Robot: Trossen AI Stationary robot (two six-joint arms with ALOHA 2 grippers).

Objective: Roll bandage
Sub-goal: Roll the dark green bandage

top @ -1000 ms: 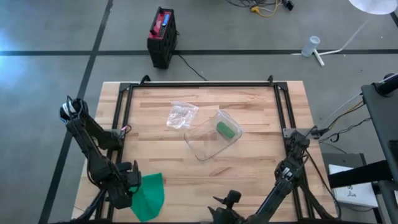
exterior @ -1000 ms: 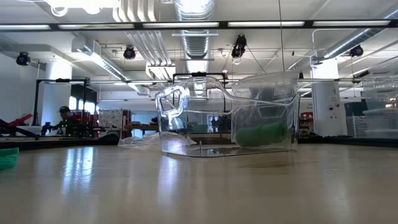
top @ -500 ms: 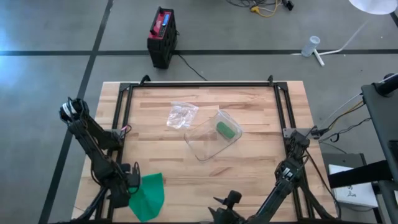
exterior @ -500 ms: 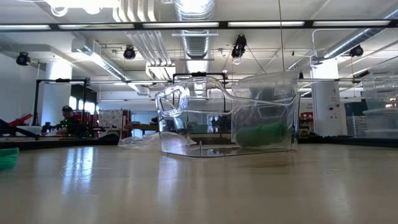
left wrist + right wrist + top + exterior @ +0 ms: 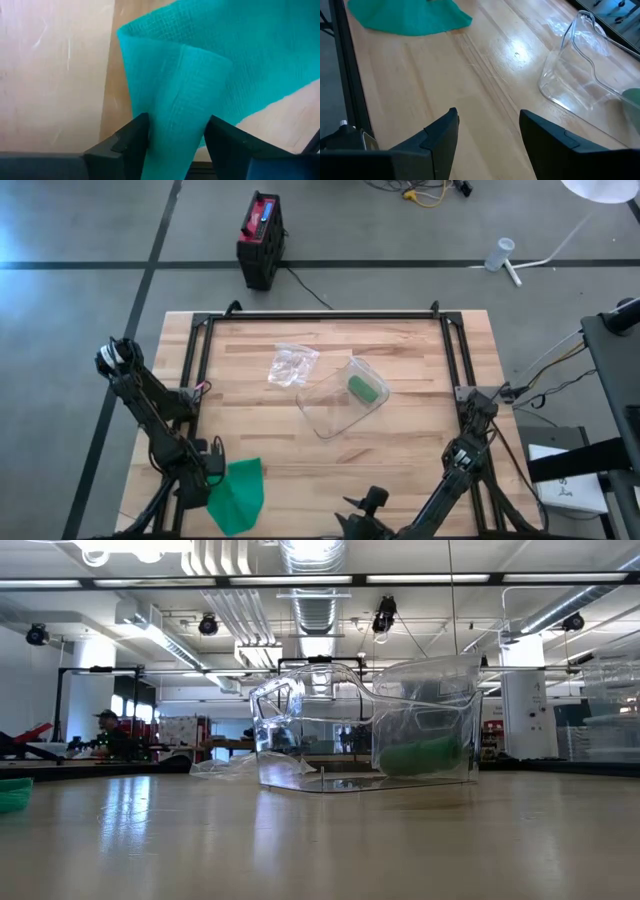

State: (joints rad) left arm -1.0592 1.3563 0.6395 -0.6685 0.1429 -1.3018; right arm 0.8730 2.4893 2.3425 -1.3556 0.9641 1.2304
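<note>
Left gripper (image 5: 172, 145), near-left table corner: fingers half-closed around a raised fold of the flat green mesh bandage (image 5: 240, 494), which fills the gap between them. Bandage lies at the near-left edge of the pale wooden table (image 5: 400, 450), spreading away from the gripper toward table centre; long axis roughly near-to-far. Left arm far nearer. Right gripper (image 5: 487, 132) waits open and empty, near edge. Farther off: clear plastic tub (image 5: 343, 396) holding a green roll (image 5: 362, 388).

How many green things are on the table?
2. A flat green bandage lies at the table's near left corner, its edge between the left gripper fingers. A small green roll sits inside the clear container near the middle. None seem hidden.
</note>
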